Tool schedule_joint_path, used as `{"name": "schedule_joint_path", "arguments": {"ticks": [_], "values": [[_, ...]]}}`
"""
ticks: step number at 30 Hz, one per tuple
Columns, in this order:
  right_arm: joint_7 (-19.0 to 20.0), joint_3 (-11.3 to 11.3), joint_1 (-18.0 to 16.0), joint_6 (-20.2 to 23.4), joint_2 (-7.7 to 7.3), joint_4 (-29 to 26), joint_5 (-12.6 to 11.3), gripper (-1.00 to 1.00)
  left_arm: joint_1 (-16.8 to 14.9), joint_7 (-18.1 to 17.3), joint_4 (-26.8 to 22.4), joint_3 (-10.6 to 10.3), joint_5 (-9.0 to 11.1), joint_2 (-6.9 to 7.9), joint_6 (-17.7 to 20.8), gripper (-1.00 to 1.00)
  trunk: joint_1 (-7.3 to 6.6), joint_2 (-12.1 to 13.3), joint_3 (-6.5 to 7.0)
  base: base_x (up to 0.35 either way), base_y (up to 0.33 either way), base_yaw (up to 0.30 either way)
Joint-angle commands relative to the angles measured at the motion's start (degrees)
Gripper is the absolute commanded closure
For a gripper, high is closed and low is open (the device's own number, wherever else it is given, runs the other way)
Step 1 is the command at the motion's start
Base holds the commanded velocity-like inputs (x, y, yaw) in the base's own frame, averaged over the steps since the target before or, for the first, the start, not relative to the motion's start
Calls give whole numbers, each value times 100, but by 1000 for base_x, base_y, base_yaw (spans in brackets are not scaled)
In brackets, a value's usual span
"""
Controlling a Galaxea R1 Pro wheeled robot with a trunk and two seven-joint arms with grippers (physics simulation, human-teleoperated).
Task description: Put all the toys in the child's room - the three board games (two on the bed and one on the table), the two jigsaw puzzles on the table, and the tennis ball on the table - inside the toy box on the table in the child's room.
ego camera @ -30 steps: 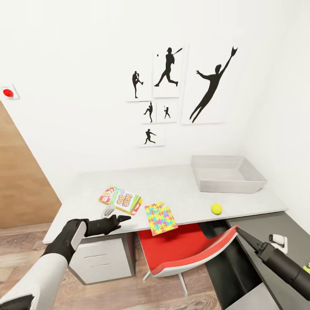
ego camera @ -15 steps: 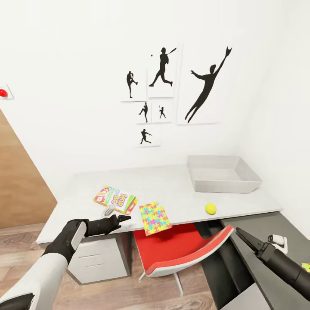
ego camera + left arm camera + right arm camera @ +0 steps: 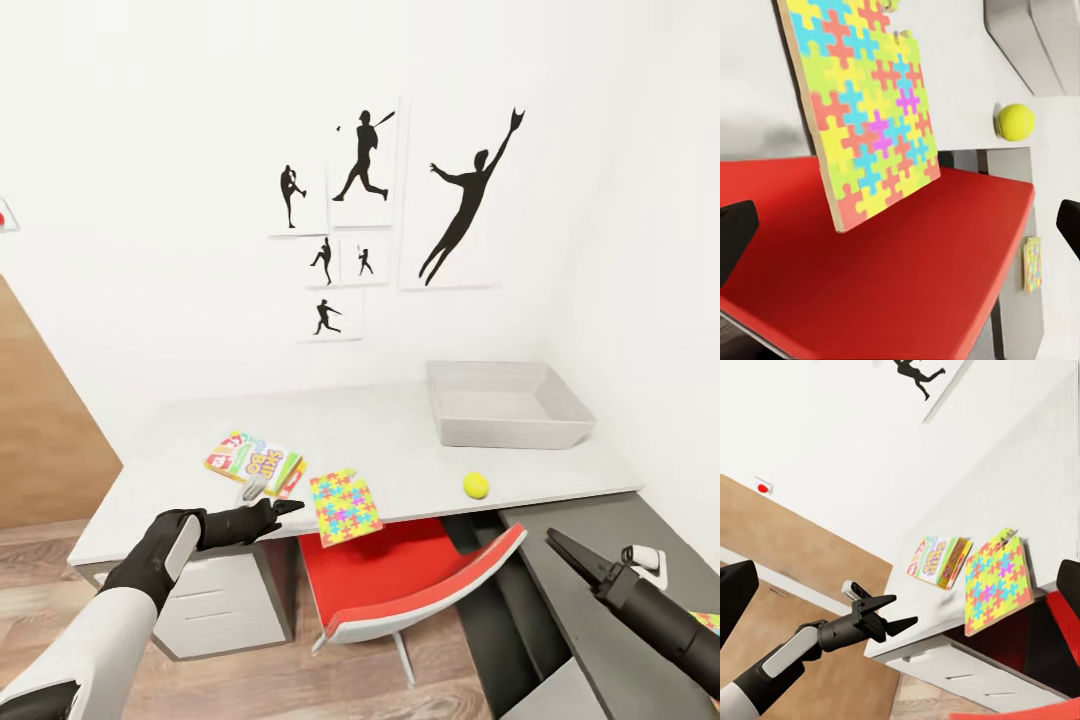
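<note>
On the pale table (image 3: 380, 440) lie the white and orange SKIP BO board game (image 3: 252, 460), one jigsaw puzzle (image 3: 345, 506) jutting over the front edge, and the tennis ball (image 3: 476, 485). The grey toy box (image 3: 510, 405) stands at the table's far right with nothing visible inside. My left gripper (image 3: 285, 508) hovers just left of that puzzle, open, its fingertips (image 3: 735, 236) wide apart around nothing. My right gripper (image 3: 560, 543) hangs low over the dark desk, open, holding nothing. A second many-coloured jigsaw square (image 3: 1033, 262) rests on that dark desk.
A red chair (image 3: 400, 580) is pushed under the table below the overhanging puzzle. White drawers (image 3: 215, 605) stand under the table's left end. The lower dark-grey desk (image 3: 590, 560) joins at the right, with a small white object (image 3: 645, 560) on it. A brown door (image 3: 40, 440) is at left.
The whole picture has slid left, so the camera has turned right. Both arms hold the same pose in the picture. Nothing on the table has moved.
</note>
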Motion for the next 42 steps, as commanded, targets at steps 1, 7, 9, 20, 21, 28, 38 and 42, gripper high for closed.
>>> {"name": "schedule_joint_path", "arguments": {"ticks": [1, 7, 9, 20, 21, 28, 38, 42], "values": [[16, -4, -4, 21, 7, 1, -7, -100, -5, -20, 0, 16, -3, -2, 32, -100, 4, -13, -12, 0, -166, 0], [25, -7, -1, -1, 48, 1, -14, -100, -5, -35, 0, 16, 2, 3, 43, -100, 4, -13, -12, 0, -65, 0], [26, -14, 0, -1, 55, 1, -15, -100, -5, -37, 0, 16, 5, 6, 49, -100, 4, -13, -12, 0, -20, 0], [27, -28, 4, -4, 57, 1, -130, -100, -11, -64, 0, 24, 20, 47, 409, -100, 4, -13, -12, 0, -6, 0], [27, -29, 5, -5, 55, 1, -151, -100, -12, -78, 0, 24, 21, 51, 439, -100, 4, -13, -12, 0, 0, 0], [27, -28, 13, -6, 46, 1, -256, -100, -14, -383, -2, 25, 25, 133, 537, -100, 4, -13, -12, 0, 0, 0], [216, -20, 26, -148, 76, 1, -298, -100, -20, -932, -8, 24, 16, 344, 601, -100, 26, -53, -30, 0, 0, 0], [422, -10, 27, -166, 78, 1, -303, -100, -22, -980, -9, 21, 12, 379, 621, -100, 114, -213, -102, 0, 0, 0]]}}
